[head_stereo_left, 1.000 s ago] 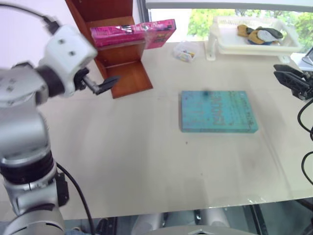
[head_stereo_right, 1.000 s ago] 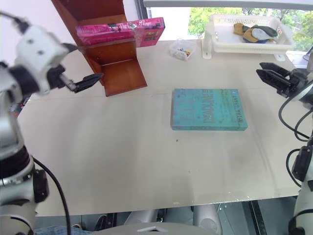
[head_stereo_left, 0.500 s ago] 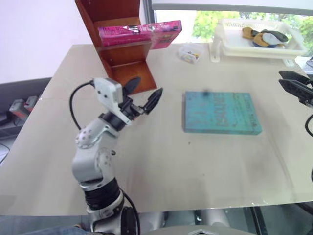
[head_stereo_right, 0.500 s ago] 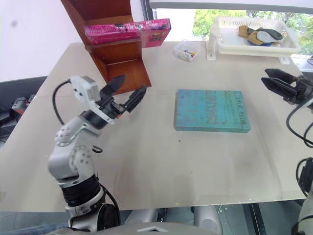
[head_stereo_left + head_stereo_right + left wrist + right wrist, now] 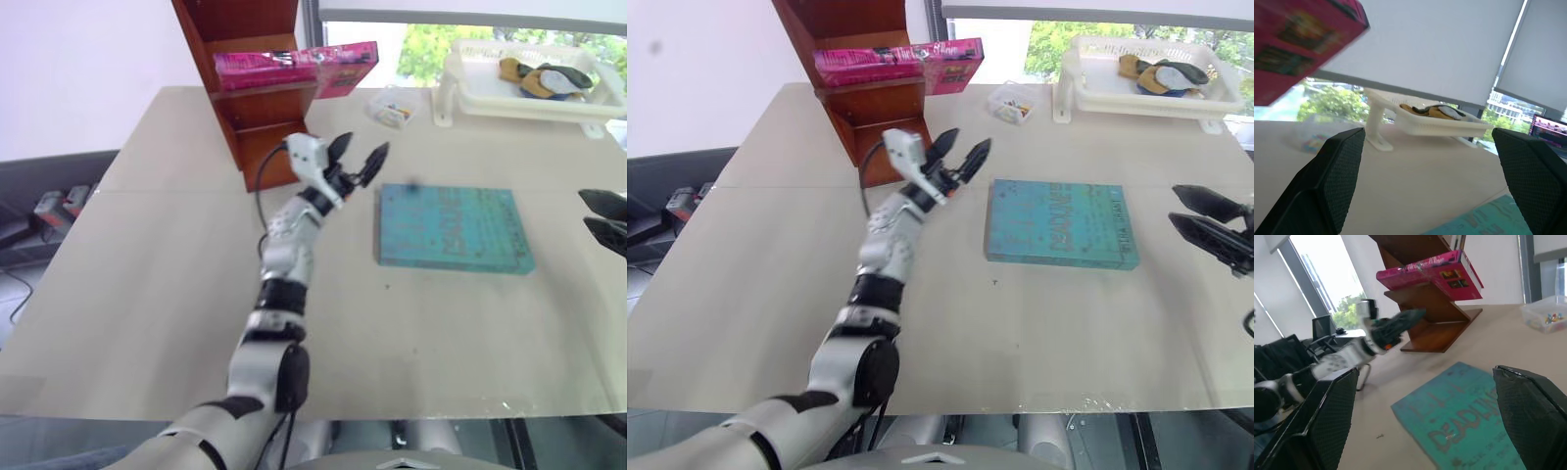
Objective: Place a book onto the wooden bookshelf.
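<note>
The pink book (image 5: pixel 294 67) lies flat on a tier of the wooden bookshelf (image 5: pixel 265 122) at the table's back left, its right end jutting past the shelf's side. My left gripper (image 5: pixel 361 147) is open and empty. It hangs above the table just right of the bookshelf's base, below the book's jutting end and left of a teal book (image 5: pixel 453 227). My right gripper (image 5: pixel 1174 206) stands open and empty at the table's right edge, right of the teal book. The right wrist view shows the pink book (image 5: pixel 1435 271) resting on the shelf.
A white plastic tray (image 5: pixel 519 103) with several small items stands at the back right. A small clear box (image 5: pixel 392 108) sits between it and the bookshelf. The teal book lies flat at the table's middle right.
My left arm has swung right and forward, from left of the bookshelf to the gap between shelf and teal book, still open. The right gripper has drawn back toward the right edge.
</note>
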Robot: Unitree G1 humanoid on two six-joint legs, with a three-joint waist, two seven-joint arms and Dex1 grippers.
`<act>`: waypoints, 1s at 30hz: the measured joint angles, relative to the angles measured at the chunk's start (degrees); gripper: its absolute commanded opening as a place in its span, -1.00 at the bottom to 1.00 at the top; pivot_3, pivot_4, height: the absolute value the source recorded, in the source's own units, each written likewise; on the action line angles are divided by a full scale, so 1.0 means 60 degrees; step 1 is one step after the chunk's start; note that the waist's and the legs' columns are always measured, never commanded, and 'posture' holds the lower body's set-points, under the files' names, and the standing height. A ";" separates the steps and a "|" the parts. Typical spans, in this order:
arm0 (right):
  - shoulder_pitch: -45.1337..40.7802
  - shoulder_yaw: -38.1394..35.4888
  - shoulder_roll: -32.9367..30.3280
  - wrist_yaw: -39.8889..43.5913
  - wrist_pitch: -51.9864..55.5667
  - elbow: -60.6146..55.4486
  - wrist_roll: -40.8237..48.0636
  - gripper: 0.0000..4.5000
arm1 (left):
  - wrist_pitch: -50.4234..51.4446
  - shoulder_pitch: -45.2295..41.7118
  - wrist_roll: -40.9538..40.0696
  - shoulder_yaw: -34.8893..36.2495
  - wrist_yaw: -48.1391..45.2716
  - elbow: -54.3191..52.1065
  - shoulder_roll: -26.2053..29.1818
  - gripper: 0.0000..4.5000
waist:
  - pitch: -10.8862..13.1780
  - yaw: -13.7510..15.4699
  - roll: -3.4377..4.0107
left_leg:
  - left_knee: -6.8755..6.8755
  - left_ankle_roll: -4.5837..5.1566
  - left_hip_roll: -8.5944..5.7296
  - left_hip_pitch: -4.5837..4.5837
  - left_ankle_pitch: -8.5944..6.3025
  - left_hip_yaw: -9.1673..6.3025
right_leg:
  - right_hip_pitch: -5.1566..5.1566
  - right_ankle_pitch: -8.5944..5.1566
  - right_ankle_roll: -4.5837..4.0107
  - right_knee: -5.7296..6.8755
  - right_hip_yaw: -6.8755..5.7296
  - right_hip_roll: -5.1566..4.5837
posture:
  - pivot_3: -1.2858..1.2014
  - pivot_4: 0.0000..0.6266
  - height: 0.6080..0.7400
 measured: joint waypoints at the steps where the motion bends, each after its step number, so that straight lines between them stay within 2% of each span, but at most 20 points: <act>1: 0.0130 -0.0209 0.0015 -0.0133 0.0135 -0.0271 0.0193 1.00 | -0.0310 -0.0344 -0.0015 0.0045 0.0051 0.0578 -0.0074 0.99 | 0.0000 -0.0004 0.0000 | -0.0003 0.0002 0.0000 -0.0002 -0.0001 -0.0002 | -0.0002 0.0000 0.0000 -0.0002 -0.0002 0.0000 | 0.03 -0.52 1.00; 4: 0.0823 -0.0840 0.0254 -0.0606 0.0326 -0.1308 0.0735 1.00 | -0.1400 -0.1645 0.0001 0.0217 0.0652 0.2640 -0.0249 0.99 | 0.0008 -0.0029 -0.0015 | -0.0011 0.0006 0.0005 0.0003 -0.0003 0.0007 | -0.0003 0.0000 0.0001 -0.0002 0.0006 0.0003 | 0.03 -0.52 1.00; 10: 0.1680 -0.1577 0.0559 -0.1296 0.0528 -0.2163 0.1474 1.00 | -0.3031 -0.2801 0.0203 0.0464 0.2563 0.4556 -0.0377 0.99 | 0.0011 -0.0104 -0.0019 | -0.0023 0.0007 0.0007 0.0022 -0.0003 0.0035 | -0.0004 0.0002 0.0006 0.0013 0.0038 0.0015 | 0.03 -0.52 1.00; 18: 0.1975 -0.1901 0.0443 -0.1524 0.0603 -0.2264 0.1821 1.00 | -0.3466 -0.3688 0.0925 0.0347 0.4898 0.5093 -0.0412 0.99 | 0.0013 -0.0050 -0.0022 | -0.0024 0.0009 0.0003 0.0021 -0.0003 0.0045 | -0.0007 0.0005 0.0012 0.0012 0.0045 0.0036 | 0.03 -0.52 1.00; 23: 0.2057 -0.1959 0.0362 -0.1550 0.0599 -0.2359 0.1886 1.00 | -0.3466 -0.4257 0.1087 0.0336 0.4999 0.5182 -0.0430 0.99 | 0.0012 -0.0025 -0.0021 | -0.0026 0.0009 0.0002 0.0022 -0.0003 0.0045 | -0.0007 0.0005 0.0012 0.0010 0.0043 0.0039 | 0.03 -0.52 1.00; 30: 0.2224 -0.2108 0.0362 -0.1556 0.0547 -0.2399 0.1906 1.00 | -0.3526 -0.4298 0.1141 0.0351 0.4969 0.5212 -0.0376 0.99 | 0.0012 -0.0025 -0.0022 | -0.0026 0.0009 0.0002 0.0023 -0.0002 0.0047 | -0.0007 0.0005 0.0012 0.0010 0.0046 0.0039 | 0.03 -0.52 1.00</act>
